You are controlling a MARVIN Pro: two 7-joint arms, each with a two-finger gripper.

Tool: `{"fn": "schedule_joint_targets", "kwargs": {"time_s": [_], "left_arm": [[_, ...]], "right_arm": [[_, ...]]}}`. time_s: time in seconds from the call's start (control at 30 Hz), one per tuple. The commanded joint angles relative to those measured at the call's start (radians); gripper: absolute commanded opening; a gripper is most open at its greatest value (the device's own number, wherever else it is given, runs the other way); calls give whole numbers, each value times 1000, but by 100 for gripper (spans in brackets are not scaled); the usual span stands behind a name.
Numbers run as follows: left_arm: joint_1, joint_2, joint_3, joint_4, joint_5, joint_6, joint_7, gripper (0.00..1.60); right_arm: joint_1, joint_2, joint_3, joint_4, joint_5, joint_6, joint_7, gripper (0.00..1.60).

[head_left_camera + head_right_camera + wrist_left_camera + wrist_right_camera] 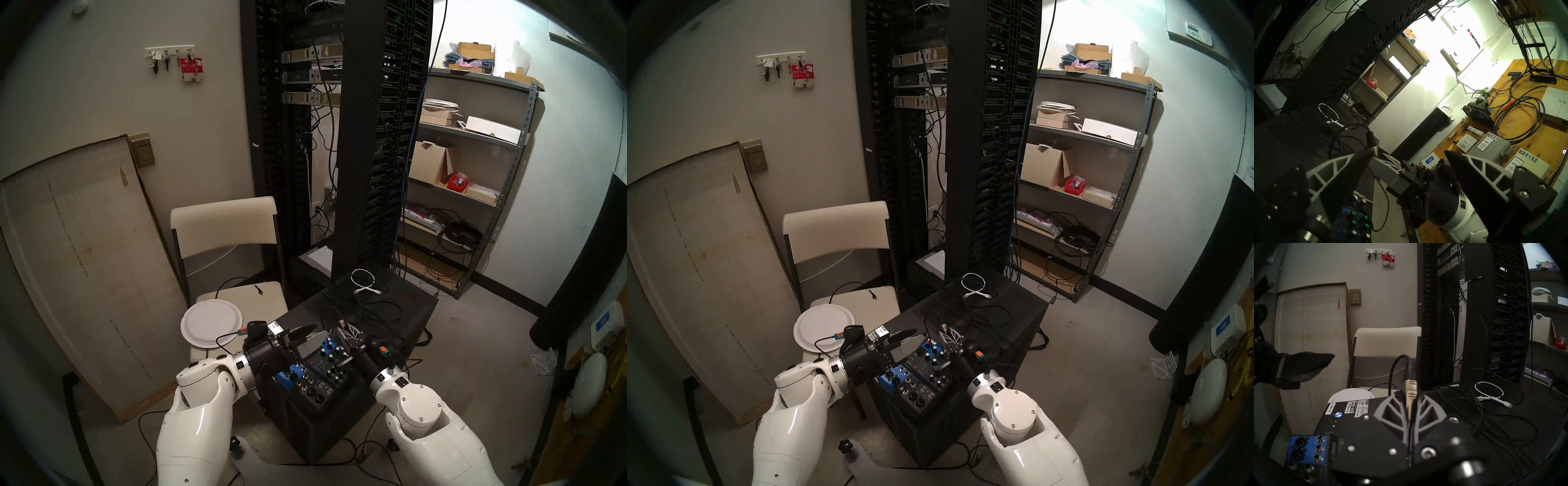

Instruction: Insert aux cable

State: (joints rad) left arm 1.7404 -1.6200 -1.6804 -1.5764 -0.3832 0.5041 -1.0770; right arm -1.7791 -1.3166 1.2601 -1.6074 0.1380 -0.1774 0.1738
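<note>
While right gripper [1411,405] pinches aux cable [1410,389], left gripper [1407,156] wide, black cabinet [407,305], server rack [373,135].

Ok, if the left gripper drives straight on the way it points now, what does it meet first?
Probably the right gripper, shut on the aux cable: in the left wrist view it sits straight ahead, between the fingers of the open left gripper. How far off is unclear.

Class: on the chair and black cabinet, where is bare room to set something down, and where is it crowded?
Bare: the paper plate and the chair seat beside it. Crowded: the cabinet top, under mixer, black cable tangle and white cable.
</note>
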Motion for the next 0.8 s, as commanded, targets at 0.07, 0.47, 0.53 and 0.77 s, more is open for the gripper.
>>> {"fn": "schedule_joint_targets", "kwargs": {"time_s": [0.07,0.47,0.53,0.77], "left_arm": [[-42,4,14,38,-36,-40,48,160],[-108,11,43,125,-93,-89,112,160],[-116,12,50,132,-97,-93,119,160],[-137,12,66,158,-106,-102,135,160]], "right_arm": [[-15,2,0,-72,18,-13,15,0],[-45,8,-13,-85,28,15,40,0],[-46,8,-15,-84,28,16,42,0],[-47,11,-18,-89,28,25,52,0]]}}
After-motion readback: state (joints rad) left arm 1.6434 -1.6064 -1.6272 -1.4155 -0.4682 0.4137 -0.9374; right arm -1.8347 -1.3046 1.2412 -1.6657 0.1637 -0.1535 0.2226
